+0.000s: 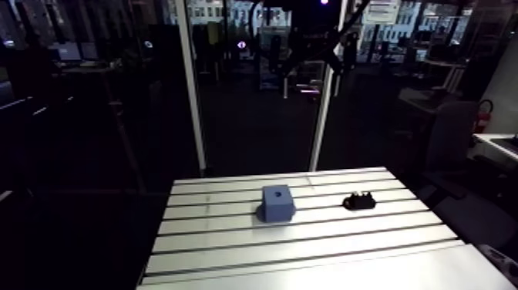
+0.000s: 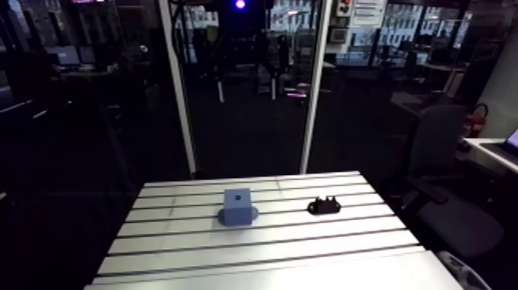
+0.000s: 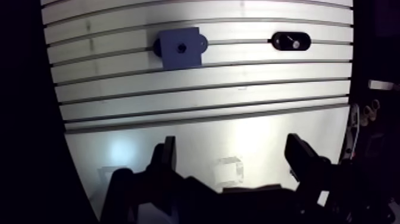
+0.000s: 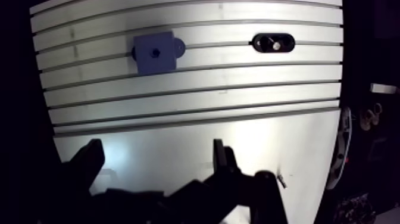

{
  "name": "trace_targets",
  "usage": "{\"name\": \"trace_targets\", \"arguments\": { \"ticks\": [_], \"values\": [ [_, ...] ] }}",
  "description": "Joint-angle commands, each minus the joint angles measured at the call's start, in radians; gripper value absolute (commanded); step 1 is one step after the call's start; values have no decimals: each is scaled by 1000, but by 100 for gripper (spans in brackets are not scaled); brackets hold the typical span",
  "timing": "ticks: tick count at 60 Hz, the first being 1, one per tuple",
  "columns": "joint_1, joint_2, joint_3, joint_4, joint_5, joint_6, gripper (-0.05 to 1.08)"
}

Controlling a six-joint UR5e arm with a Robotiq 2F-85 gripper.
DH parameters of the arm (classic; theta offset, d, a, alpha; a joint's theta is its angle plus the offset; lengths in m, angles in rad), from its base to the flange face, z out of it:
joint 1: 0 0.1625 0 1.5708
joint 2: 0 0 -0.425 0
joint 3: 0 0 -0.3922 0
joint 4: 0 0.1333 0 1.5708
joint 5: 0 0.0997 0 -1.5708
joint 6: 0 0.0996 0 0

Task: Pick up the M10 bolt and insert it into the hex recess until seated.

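Note:
A blue block [image 1: 277, 202] with a dark hex recess in its top stands on the slotted table [image 1: 308, 247], toward the far side. To its right lies a black oval holder [image 1: 359, 203] with the pale bolt [image 3: 292, 40] resting in it. In the wrist view my gripper [image 3: 232, 156] is open, its two dark fingers [image 3: 166, 156] wide apart with nothing between them. It hangs high over the near part of the table, well short of both the block [image 3: 180, 47] and the holder [image 3: 290, 41]. The arm view shows the gripper at the top.
Two upright white frame posts [image 1: 191, 85] rise behind the table's far edge. An office chair [image 2: 435, 170] stands off the table's right side. The table's left and right edges drop into darkness.

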Motion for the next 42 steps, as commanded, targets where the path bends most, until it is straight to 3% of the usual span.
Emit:
{"name": "trace_targets", "arguments": {
  "ticks": [1,42],
  "values": [
    [0,-1,2,-1,2,4,0],
    [2,10,-8,-3,-4,0,1]
  ]
}}
